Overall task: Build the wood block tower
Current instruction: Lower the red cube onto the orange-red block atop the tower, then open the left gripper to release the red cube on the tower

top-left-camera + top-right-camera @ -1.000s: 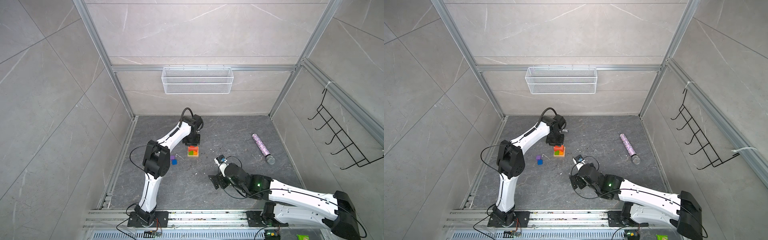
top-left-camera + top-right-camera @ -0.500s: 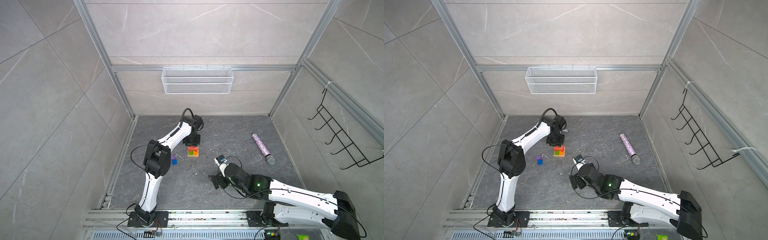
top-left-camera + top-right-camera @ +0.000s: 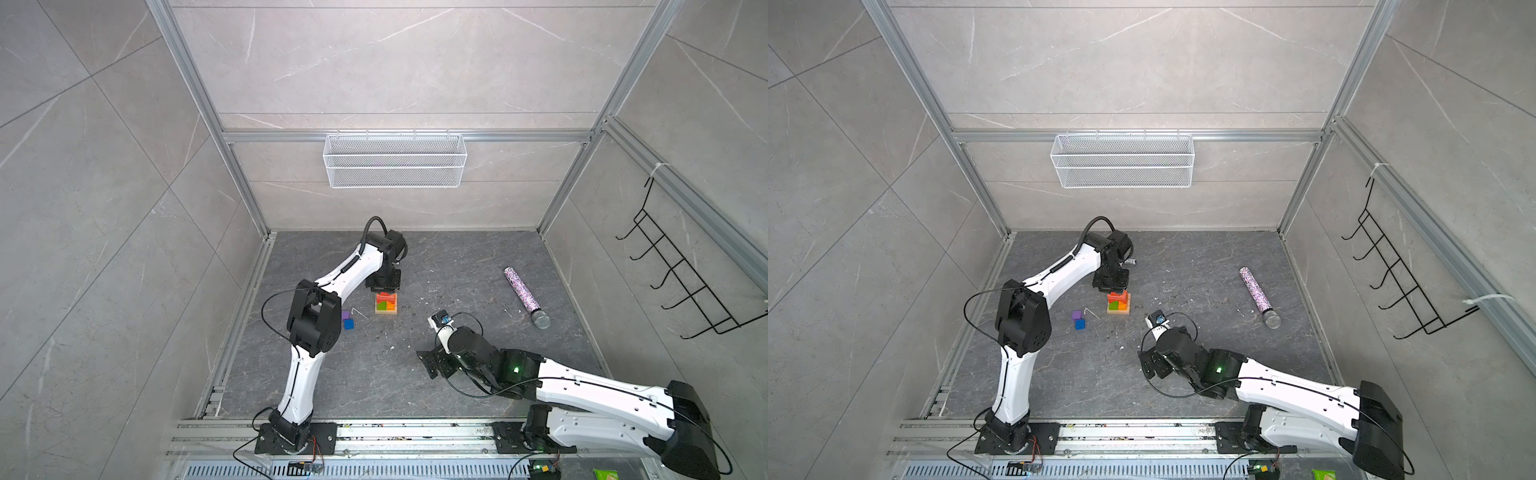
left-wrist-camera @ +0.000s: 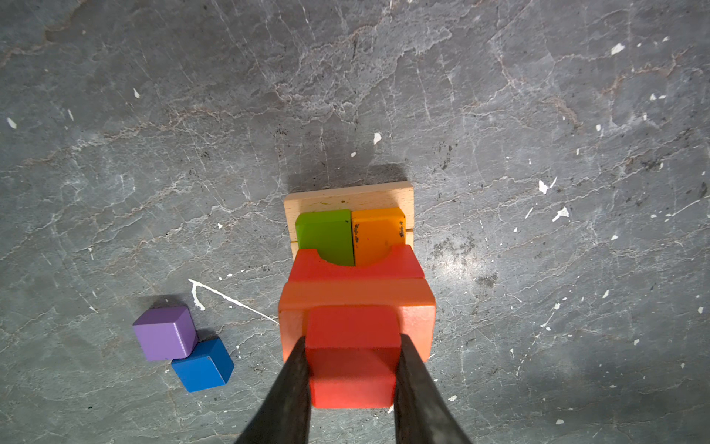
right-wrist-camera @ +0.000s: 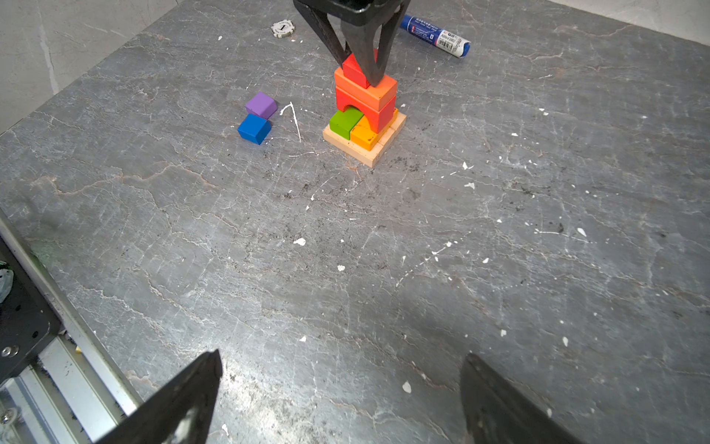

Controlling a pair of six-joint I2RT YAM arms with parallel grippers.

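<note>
Grey, veined slate floor [image 5: 499, 230] is seen under everything, and the tower [image 5: 365, 111] is stood on it towards the back, left of the middle in both top views. A base of tan oblongs [image 5: 370, 153] is laid flat. A green block [image 5: 344, 122] and an orange block [image 5: 363, 134] are set side by side on it, a red arch [image 5: 378, 113] is placed over them, and an orange oblong [image 5: 369, 90] is laid across the arch.

At the very top a red cube [image 4: 351, 369] is clamped between the narrowly set fingers of the left gripper [image 4: 352, 342], which is pointed straight down over the stack. Whether the cube is resting on the orange oblong or held just above it cannot be told.

Beside the tower, a purple cube [image 4: 165, 332] and a blue cube [image 4: 203, 365] are lain on the slate, touching at their corners.

The right gripper [image 5: 341, 359] is held low, well apart from the tower, with its jaws spread wide and nothing between them.

Only in the right wrist view are a blue marker pen [image 5: 434, 34] and a round white token [image 5: 282, 28] behind the tower shown plainly. In a top view a glittery microphone [image 3: 525, 297] is shown far to the right.
</note>
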